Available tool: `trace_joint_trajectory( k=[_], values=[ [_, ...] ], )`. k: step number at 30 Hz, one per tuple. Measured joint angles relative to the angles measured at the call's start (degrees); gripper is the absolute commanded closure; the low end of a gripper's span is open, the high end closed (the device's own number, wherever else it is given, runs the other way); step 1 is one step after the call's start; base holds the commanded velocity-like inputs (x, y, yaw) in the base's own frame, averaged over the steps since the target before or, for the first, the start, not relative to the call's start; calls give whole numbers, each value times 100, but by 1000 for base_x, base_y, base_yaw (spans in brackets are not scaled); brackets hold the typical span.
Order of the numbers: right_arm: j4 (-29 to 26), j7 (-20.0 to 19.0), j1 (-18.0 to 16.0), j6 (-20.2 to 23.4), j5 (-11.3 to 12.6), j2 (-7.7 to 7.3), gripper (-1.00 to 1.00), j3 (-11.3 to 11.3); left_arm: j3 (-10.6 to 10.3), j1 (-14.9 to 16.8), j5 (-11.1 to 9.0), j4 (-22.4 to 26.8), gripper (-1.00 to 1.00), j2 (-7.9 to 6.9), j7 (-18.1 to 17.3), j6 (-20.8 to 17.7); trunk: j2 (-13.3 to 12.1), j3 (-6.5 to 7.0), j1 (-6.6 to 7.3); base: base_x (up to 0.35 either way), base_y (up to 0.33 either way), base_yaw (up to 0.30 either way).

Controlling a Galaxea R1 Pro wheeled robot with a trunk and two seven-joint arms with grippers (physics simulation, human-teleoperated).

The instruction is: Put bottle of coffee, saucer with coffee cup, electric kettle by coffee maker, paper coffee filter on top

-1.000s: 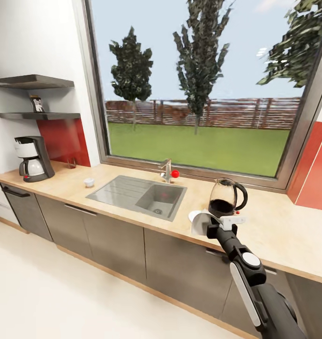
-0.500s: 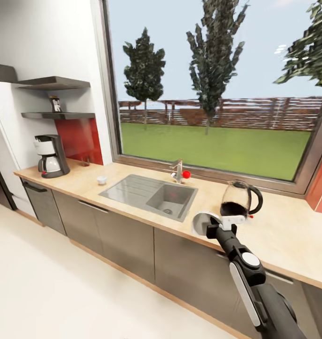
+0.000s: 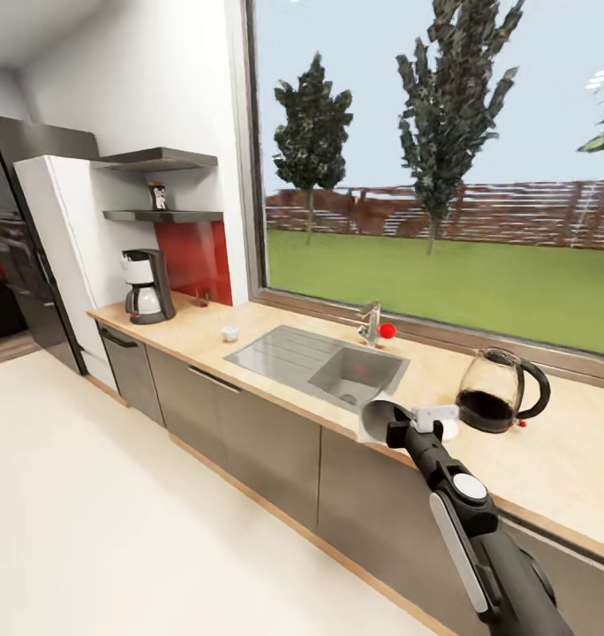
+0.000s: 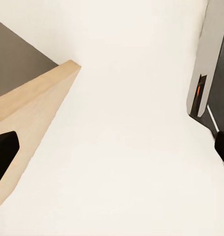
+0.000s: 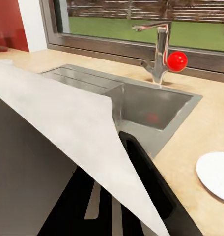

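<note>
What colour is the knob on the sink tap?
Bright red ball knob on the steel tap; clearest in the right wrist view.

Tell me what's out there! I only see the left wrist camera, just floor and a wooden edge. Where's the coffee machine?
Observer: The coffee maker stands at the far left end of the kitchen countertop, below the kitchen shelf.
Operator: Is the right claw holding anything?
Observer: Yes, the right claw is shut on the paper coffee filter.
Operator: And the kettle?
Observer: The electric kettle sits on the countertop, to the right of the sink.
</note>
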State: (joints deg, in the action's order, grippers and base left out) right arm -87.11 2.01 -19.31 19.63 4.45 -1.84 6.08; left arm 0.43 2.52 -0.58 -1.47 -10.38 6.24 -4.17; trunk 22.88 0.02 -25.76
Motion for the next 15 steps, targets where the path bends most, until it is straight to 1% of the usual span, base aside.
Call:
trace_joint_trajectory(
  k=[15],
  values=[
    [0,0,-1,0,0,16,100,9,3,-4,-6,8,-100,2,-4,2,0,0,0,0,0,279]
  ],
)
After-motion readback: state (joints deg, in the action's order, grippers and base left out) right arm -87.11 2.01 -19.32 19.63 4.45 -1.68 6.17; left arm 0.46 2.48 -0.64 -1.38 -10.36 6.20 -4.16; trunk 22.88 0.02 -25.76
